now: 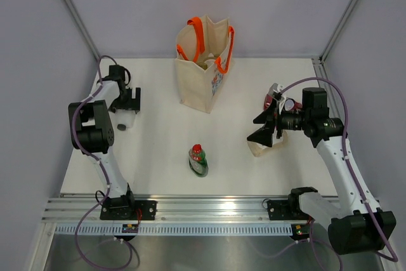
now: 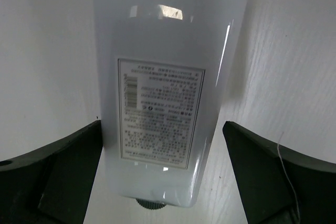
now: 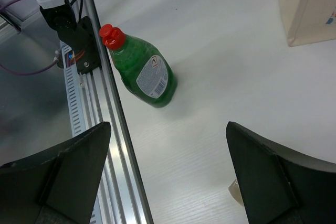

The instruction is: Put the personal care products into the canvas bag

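Plastic, smooth and glossy: a clear bottle [image 2: 163, 77] with flat sides and a white printed label lies between the dark fingers [image 2: 52, 177] of my left pincer [image 2: 163, 174], which gapes fully and grips nothing. My right pincer [image 3: 168, 177], just as wide and empty, hangs over the faintly grained white bench [image 3: 226, 77]. Beyond it a green bottle [image 3: 144, 72] with a red cap stands upright. The canvas bag [image 1: 203, 74], beige cloth with orange handles, stands upright toward the far side.

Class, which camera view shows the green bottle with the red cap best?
The right wrist view: the green bottle appears whole, cap and label clear. The top external view shows it small; the left wrist view misses it.
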